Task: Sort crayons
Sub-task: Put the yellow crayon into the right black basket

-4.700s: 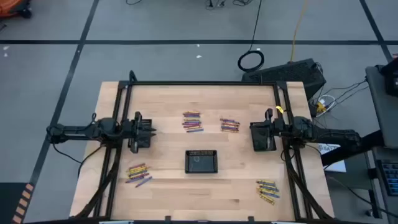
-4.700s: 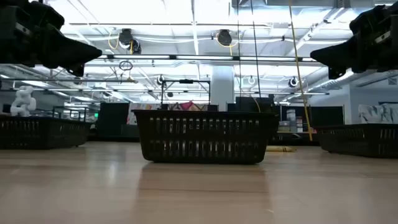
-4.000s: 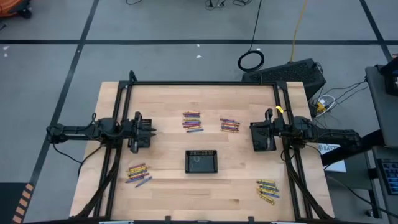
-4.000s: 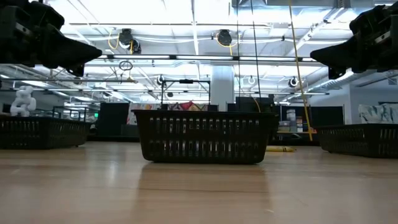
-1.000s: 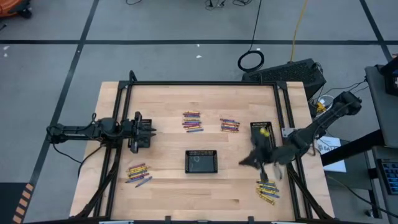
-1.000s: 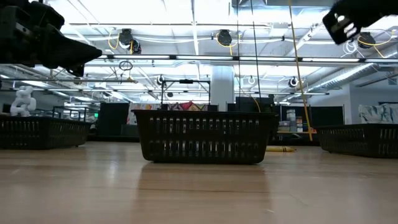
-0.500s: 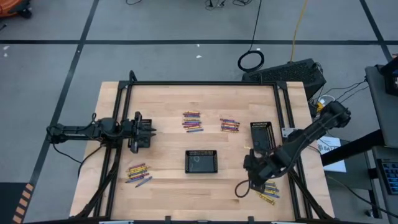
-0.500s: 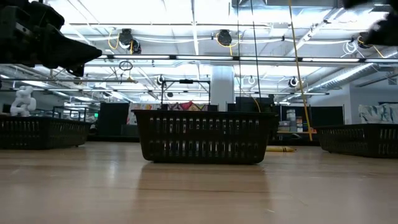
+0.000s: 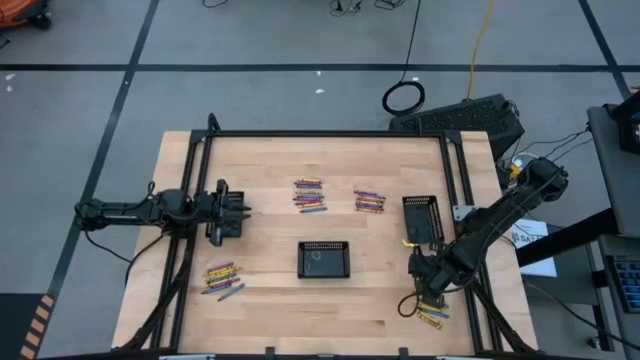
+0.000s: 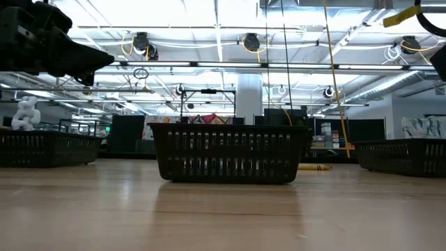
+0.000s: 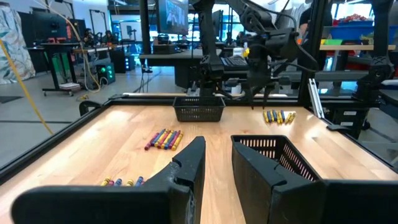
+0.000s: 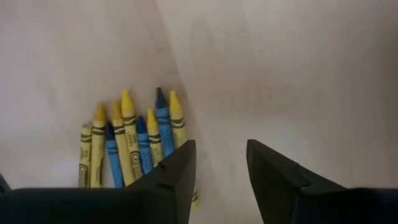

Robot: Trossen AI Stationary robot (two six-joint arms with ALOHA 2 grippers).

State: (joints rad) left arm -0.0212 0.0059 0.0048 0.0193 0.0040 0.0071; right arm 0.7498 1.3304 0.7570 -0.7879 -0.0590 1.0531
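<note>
Your right gripper (image 9: 428,292) open over crayons (image 9: 431,308), nothing held; left gripper (image 9: 240,213) parked, jaws slightly parted, empty. Four piles unsorted, trays (image 9: 324,259) look empty.

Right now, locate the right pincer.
High view: right pincer, open, hovers over the yellow-and-blue crayons at the table's near right corner, nearer than the side tray.

Yellow and blue crayons (image 12: 134,146); black trays (image 9: 324,259)
</note>
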